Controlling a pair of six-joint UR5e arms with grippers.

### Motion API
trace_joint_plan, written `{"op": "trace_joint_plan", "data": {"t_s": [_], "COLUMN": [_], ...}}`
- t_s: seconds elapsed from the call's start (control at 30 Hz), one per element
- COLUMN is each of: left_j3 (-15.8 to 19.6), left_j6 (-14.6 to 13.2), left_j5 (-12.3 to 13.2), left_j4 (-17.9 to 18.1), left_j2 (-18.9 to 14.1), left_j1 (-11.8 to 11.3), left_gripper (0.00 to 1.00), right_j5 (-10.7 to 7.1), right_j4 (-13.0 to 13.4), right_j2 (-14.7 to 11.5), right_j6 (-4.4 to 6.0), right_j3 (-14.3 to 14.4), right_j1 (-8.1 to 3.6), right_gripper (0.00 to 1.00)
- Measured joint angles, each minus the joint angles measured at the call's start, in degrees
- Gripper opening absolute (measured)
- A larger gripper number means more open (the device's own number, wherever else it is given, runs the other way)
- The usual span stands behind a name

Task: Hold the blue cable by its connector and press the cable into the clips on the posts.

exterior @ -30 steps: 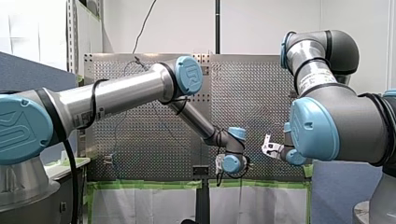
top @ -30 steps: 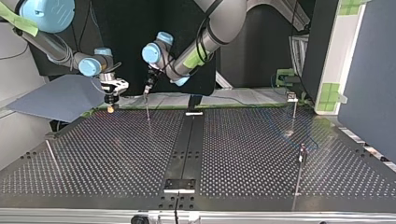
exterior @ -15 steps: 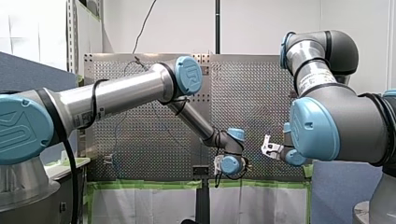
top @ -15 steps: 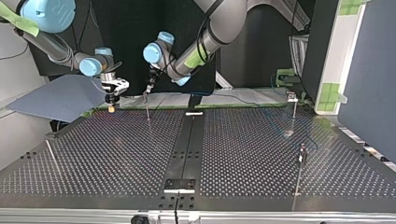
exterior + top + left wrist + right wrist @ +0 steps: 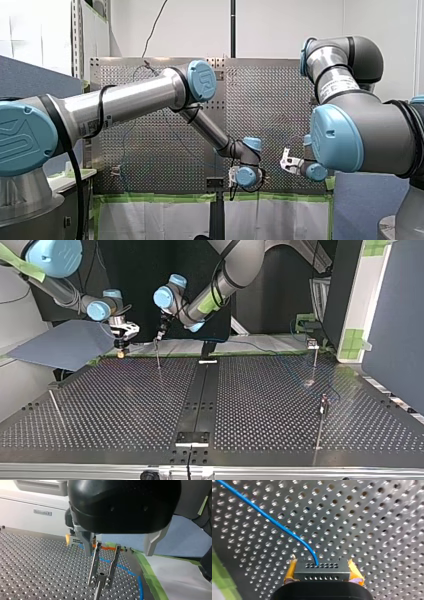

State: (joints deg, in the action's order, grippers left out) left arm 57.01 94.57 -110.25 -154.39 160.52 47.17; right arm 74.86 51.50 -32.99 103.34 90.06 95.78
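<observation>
Our right gripper (image 5: 323,567) has its jaws clamped on the grey connector (image 5: 322,573), a flat block with two rows of small holes, caught at each end by a yellow pad (image 5: 291,571). The thin blue cable (image 5: 274,521) leaves the connector's upper face, bends, and runs off in a long line across the perforated table (image 5: 374,517). In the top view all this sits near the table's far edge, at the left. Just beside it our left gripper (image 5: 100,583) straddles the top of a slim metal post (image 5: 97,593). Whether those jaws pinch it or stand free we cannot tell.
</observation>
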Motion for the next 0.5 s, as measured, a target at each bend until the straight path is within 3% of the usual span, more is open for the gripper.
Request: {"op": "trace_joint_plan", "data": {"t_s": [0.07,0.3,0.5], "left_j3": [0.0,0.36,2.91], "left_j6": [0.02,-0.09,-0.1], "left_j5": [-0.65,-2.87,-3.07], "left_j4": [-0.38,-3.7,-3.11], "left_j2": [-0.04,-0.43,-2.76], "left_j1": [-0.01,0.52,0.41], "left_gripper": [1.0,1.0,1.0], "right_j5": [0.41,3.84,4.66], "right_j4": [-0.37,-3.3,-2.47], "right_j2": [0.21,0.38,0.33], "right_j6": [-0.43,-3.77,-4.7], "right_j3": [0.06,1.45,4.19], "right_j1": [0.0,-0.13,-0.67], "right_gripper": [0.0,0.0,0.0]}}
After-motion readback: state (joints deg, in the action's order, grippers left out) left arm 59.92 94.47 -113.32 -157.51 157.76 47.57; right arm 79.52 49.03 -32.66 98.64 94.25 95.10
